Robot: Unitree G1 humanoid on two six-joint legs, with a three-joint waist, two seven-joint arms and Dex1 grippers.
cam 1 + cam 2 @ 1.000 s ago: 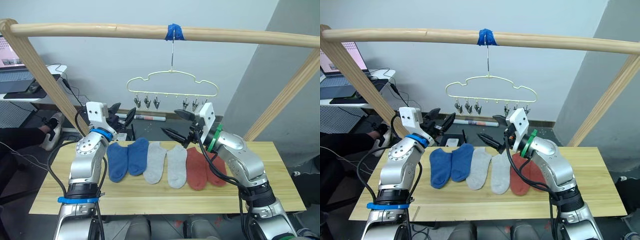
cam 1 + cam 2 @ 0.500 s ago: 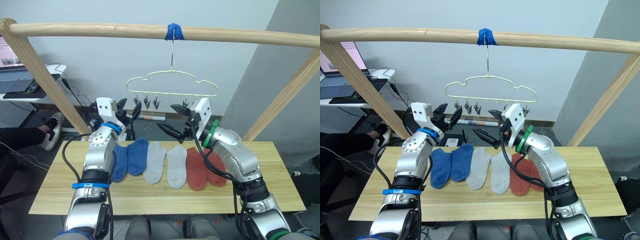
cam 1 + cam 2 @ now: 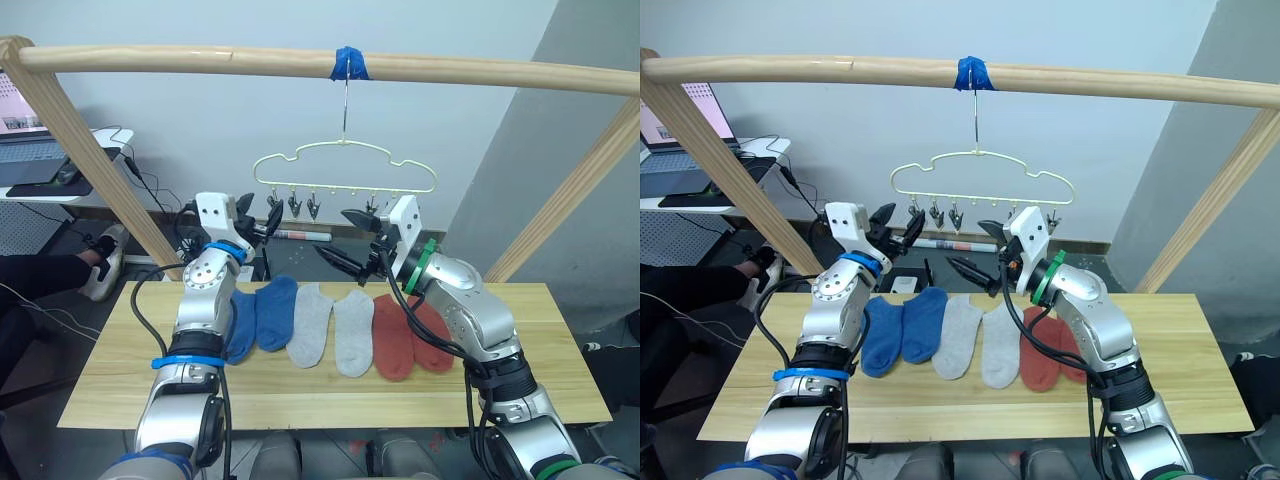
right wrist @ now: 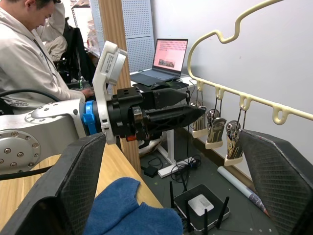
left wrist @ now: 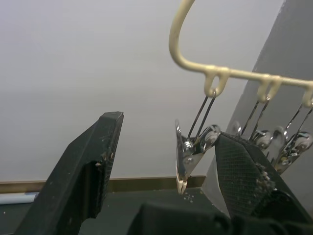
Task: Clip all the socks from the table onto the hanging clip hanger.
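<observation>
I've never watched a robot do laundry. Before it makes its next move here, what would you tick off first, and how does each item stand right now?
1. Socks within reach: ok. All six socks lie in a row on the table, none clipped yet.
2. Hanger in place: ok. The clip hanger hangs by its hook from the taped rail.
3. Clips free: ok. The silver clips hold nothing.
4. Left gripper ready: ok. It is open and empty, raised beside the leftmost clip.
5. Right gripper ready: ok. It is open and empty, above the socks.
6. A sock in hand for clipping: not ok. Neither gripper holds one.
</observation>
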